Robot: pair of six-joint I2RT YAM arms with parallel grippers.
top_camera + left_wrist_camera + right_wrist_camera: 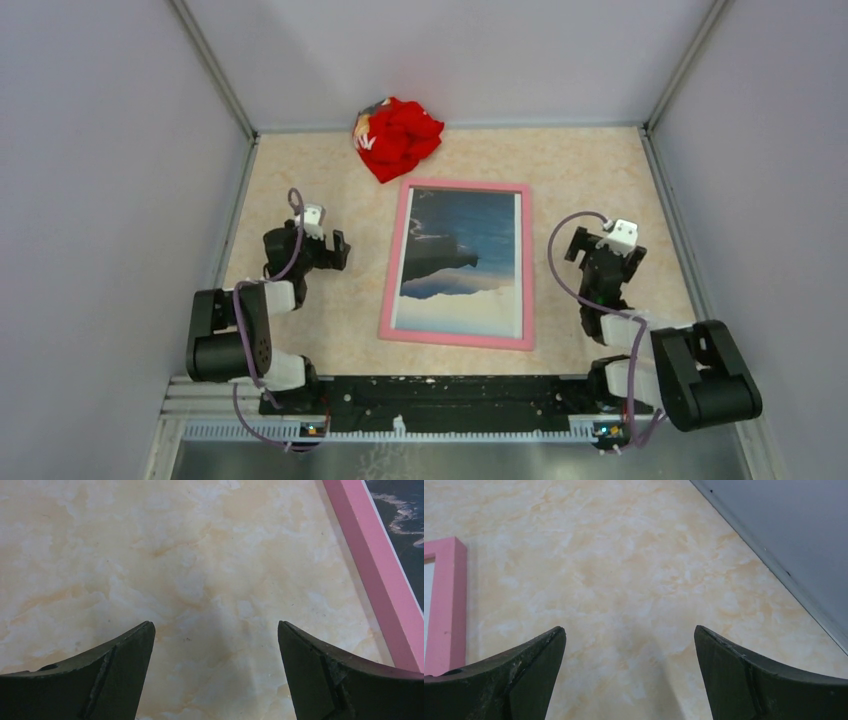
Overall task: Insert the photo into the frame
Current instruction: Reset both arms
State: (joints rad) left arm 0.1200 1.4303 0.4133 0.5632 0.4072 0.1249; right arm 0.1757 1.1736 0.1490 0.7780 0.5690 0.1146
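Note:
The pink frame [401, 262] lies flat at the table's middle, front side up. The photo [462, 258], dark mountains over blue water and white cloud, sits inside it behind its pink border. My left gripper [308, 246] hovers left of the frame, open, with only bare tabletop between its fingers [117, 675]. The left wrist view catches the frame's pink rail [381, 567] and a corner of the photo [400, 510] at the right. To the right of the frame my right gripper [606, 256] is open and empty. Its wrist view shows the frame's corner [449, 605] at the far left.
A crumpled red cloth bundle [397, 136] lies at the back, just beyond the frame's far edge. Grey walls [100, 200] close in the table on the left, right and back; the right wall's base [774, 565] runs close past my right gripper.

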